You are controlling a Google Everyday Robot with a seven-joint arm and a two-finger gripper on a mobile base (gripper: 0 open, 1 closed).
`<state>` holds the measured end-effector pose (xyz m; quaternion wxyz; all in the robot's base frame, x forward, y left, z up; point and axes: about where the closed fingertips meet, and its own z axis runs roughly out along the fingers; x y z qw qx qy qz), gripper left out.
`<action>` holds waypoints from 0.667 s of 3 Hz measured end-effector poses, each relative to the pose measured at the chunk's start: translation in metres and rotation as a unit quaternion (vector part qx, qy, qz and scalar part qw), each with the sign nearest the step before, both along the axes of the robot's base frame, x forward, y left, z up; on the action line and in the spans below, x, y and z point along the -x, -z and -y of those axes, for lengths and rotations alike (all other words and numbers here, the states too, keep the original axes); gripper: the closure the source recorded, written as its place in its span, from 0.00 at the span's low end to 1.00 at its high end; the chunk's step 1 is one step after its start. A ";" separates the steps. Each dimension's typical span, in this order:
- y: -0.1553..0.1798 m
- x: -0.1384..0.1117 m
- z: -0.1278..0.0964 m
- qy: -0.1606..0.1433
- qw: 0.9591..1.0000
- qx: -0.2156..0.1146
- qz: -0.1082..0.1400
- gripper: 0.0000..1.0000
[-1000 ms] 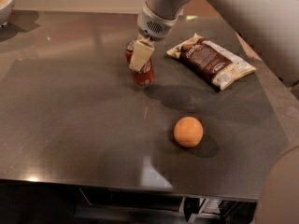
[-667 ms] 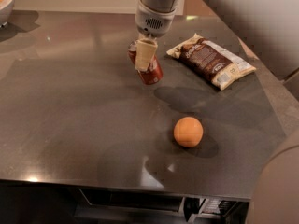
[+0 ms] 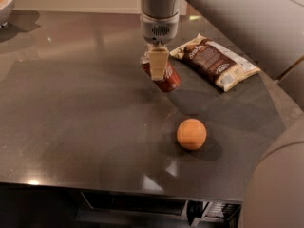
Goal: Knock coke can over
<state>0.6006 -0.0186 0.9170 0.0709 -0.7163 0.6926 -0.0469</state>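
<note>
The coke can [image 3: 167,80] is a small red can at the middle back of the dark table [image 3: 85,127]. It is tilted hard, with its top toward the upper left and its base toward the lower right. My gripper [image 3: 157,64] comes straight down from the arm above and is against the can's upper part, covering some of it. The orange ball [image 3: 191,134] lies in front of the can to the right, apart from it.
A brown-and-white snack bag [image 3: 216,62] lies flat to the right of the can. A bowl [image 3: 5,4] with orange fruit stands at the far left back corner. The table's front edge runs along the bottom, and my arm fills the right side.
The can has gone from slightly tilted to strongly tilted, its base sliding to the right. My gripper has shifted slightly right with it.
</note>
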 end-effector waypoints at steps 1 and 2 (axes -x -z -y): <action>0.014 0.006 0.005 -0.027 0.999 0.032 -0.016 0.83; 0.025 0.013 0.004 -0.057 0.996 0.056 -0.028 0.59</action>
